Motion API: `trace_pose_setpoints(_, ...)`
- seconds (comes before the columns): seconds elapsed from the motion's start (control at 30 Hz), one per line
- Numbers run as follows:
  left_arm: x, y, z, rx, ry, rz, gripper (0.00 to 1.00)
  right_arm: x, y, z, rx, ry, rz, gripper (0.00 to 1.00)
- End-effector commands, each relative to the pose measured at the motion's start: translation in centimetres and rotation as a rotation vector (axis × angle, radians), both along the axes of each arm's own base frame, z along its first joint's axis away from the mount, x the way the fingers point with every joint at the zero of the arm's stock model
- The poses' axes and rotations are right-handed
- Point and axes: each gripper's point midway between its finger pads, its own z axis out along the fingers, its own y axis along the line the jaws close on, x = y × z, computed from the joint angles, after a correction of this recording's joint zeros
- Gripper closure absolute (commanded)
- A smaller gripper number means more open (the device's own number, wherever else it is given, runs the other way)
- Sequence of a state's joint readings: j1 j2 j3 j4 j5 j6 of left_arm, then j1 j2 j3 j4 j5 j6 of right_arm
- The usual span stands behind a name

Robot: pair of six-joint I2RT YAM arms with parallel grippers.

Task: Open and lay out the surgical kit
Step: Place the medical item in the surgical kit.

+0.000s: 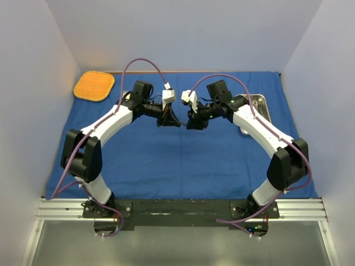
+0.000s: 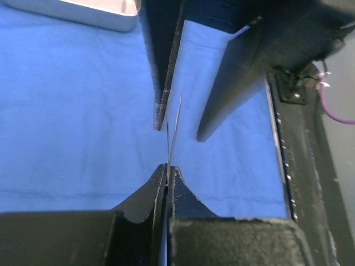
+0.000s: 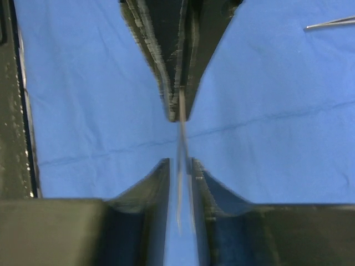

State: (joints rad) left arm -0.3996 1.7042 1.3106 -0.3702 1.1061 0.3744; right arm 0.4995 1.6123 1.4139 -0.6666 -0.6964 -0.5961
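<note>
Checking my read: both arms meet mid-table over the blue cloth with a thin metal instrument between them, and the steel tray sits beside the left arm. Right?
Not quite: the steel tray sits beside the right arm, at the far right edge of the blue cloth, as the top external view shows. The rest stands, thin metal instrument included.

The slim metal instrument (image 3: pixel 180 149) is blurred, and the steel tray (image 2: pixel 77 14) runs off the top edge.
</note>
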Motion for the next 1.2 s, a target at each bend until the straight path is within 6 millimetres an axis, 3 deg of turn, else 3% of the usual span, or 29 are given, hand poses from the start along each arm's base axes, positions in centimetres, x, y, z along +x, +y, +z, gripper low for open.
trace_pose_setpoints(0.0,1.0,0.1,1.5,-0.032,-0.094,0.040,1.00,0.0,0.1,1.6,0.016,-0.037,-0.018,0.50)
trace_pose_setpoints(0.07,1.8,0.3,1.5,-0.021,-0.124,0.088,1.00,0.4,0.0,1.8,0.021,-0.039,-0.043,0.43)
trace_pose_setpoints(0.2,3.3,1.1,1.4,-0.030,-0.182,0.249,1.00,2.9,-0.7,3.8,0.132,-0.001,-0.227,0.42)
trace_pose_setpoints(0.27,4.9,1.3,2.4,-0.075,-0.228,0.366,1.00,4.9,-2.4,4.9,0.210,0.018,-0.355,0.38)
trace_pose_setpoints(0.3,4.7,1.9,1.5,-0.076,-0.215,0.411,1.00,5.5,-2.6,6.1,0.304,0.038,-0.424,0.36)
trace_pose_setpoints(0.33,5.8,2.2,2.6,-0.121,-0.254,0.489,1.00,6.7,-3.8,6.5,0.344,0.040,-0.497,0.35)
trace_pose_setpoints(0.4,6.0,2.8,1.8,-0.142,-0.226,0.574,1.00,7.4,-4.6,6.3,0.396,0.083,-0.600,0.33)
trace_pose_setpoints(0.43,6.8,3.0,2.4,-0.176,-0.233,0.633,1.00,8.0,-5.2,6.0,0.383,0.071,-0.654,0.33)
trace_pose_setpoints(0.6,9.4,3.2,1.6,-0.222,-0.182,0.846,1.00,7.3,-5.7,3.8,0.357,0.161,-0.724,0.33)
trace_pose_setpoints(0.67,11.4,4.1,1.7,-0.226,-0.185,0.971,1.00,7.1,-6.0,3.7,0.358,0.158,-0.740,0.33)
trace_pose_setpoints(0.7,12.2,4.2,0.6,-0.211,-0.152,1.017,1.00,6.9,-6.1,3.2,0.349,0.162,-0.742,0.33)
trace_pose_setpoints(0.93,18.7,6.7,-1.6,-0.133,-0.160,1.325,1.00,5.4,-7.3,2.5,0.306,0.130,-0.756,0.32)
trace_pose_setpoints(1.17,22.3,7.2,-3.3,-0.081,-0.178,1.436,1.00,4.3,-8.8,1.8,0.265,0.090,-0.793,0.32)
